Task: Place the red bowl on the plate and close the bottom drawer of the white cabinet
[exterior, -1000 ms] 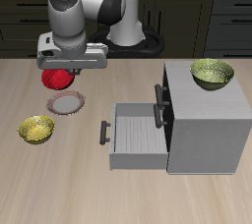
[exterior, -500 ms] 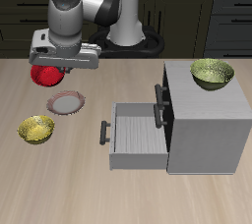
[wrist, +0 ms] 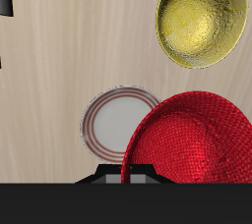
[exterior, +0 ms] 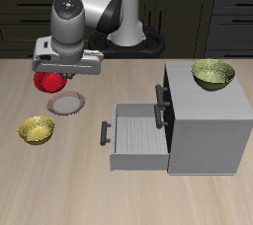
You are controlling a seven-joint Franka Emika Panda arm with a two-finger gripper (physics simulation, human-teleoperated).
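My gripper [exterior: 55,71] is shut on the rim of the red bowl [exterior: 49,80] and holds it in the air, just behind and above the plate [exterior: 67,103]. In the wrist view the red bowl [wrist: 192,141] hangs close under the camera and overlaps the plate [wrist: 110,120] with its reddish-brown rim. The white cabinet [exterior: 203,120] stands on the table's right side, and its bottom drawer [exterior: 133,136] is pulled out, with its dark bar handle [exterior: 105,132] facing the plate.
A yellow-gold bowl [exterior: 37,129] sits on the table in front of the plate and also shows in the wrist view [wrist: 202,17]. An olive-green bowl [exterior: 212,73] rests on top of the cabinet. The upper drawer front [exterior: 161,97] is shut.
The gripper swung the red bowl away from the plate and up, then came back and lower, so the bowl now hangs close behind the plate.
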